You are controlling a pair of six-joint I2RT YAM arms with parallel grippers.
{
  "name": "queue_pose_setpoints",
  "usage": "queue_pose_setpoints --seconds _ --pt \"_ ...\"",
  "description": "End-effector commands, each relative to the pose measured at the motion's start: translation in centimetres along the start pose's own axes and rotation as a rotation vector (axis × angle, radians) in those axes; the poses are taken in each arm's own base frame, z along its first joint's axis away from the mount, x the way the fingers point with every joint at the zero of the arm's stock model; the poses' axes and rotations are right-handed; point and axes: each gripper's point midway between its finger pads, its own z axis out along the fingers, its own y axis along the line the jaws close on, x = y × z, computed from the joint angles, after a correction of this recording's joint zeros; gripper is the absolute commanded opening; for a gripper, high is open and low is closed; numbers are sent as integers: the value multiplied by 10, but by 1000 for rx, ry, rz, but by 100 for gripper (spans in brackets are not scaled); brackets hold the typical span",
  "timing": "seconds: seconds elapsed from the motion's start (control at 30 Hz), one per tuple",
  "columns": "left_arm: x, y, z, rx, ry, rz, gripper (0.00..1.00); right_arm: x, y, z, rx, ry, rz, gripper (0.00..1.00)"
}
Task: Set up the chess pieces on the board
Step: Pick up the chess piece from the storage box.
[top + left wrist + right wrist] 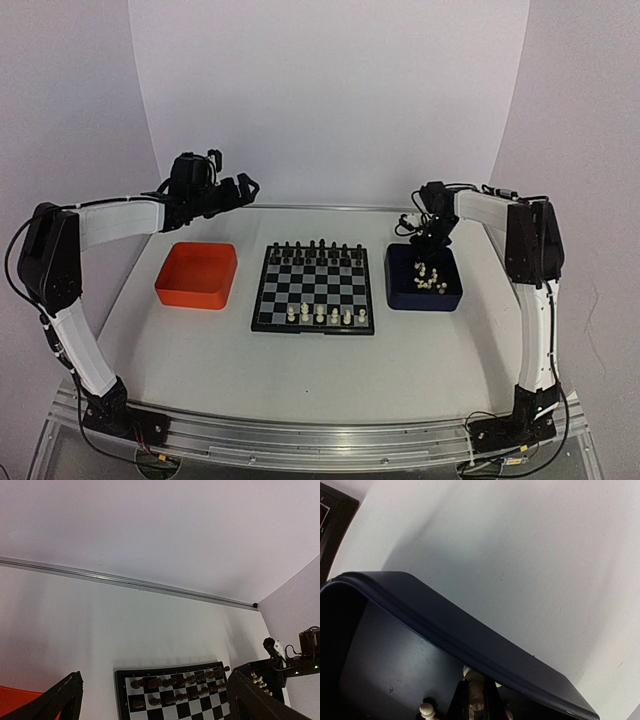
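Board lies mid-table between the two arms, square to the near edge. Six cream-white chess pieces stand in one row close to the board's near border, upright, towards its right side. Black chess pieces fill the board's two far rows. Dark blue tray sits just right of the board, close to it but not touching, with a heap of loose cream-white pieces inside, some lying down. Orange tray sits just left of the board with a small gap. Right gripper reaches down into the blue tray, at the tray's far end, right of the board's far-right corner. In the right wrist view its dark fingers are closed together with a cream-white piece pinched between them, low inside the tray next to the tray wall; can't tell if that piece is off the tray floor. Another small piece stands upright on the tray floor just beside the fingers. Left gripper hangs in the air beyond the board's far-left corner, behind the orange tray, jaws spread wide with nothing between them. Its wrist view shows, low in the picture, the board's far rows of black pieces, with the blue tray past the board's right edge.
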Motion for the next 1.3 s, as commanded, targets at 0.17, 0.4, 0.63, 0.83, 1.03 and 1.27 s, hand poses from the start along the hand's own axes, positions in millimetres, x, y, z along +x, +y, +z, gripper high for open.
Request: queue_pose_setpoints --seconds 0.17,0.4,0.63,0.83,1.03,1.27 --pt "-8 1 -9 -2 -30 -5 100 -18 0 -46 9 -101 42 0" --pt "-9 0 -14 0 -35 -7 100 -19 7 -61 -20 -132 75 0" --pt "-12 2 -19 -24 -36 -17 100 -12 16 -91 -4 -158 153 0" --pt "-13 5 -22 -43 -35 -13 100 -13 43 -118 85 -176 203 0" --pt "-14 13 -25 -104 -26 -25 100 -14 78 -146 167 -162 418 0" --pt "-8 14 -30 -104 3 -12 100 -29 156 -148 86 -156 496 0"
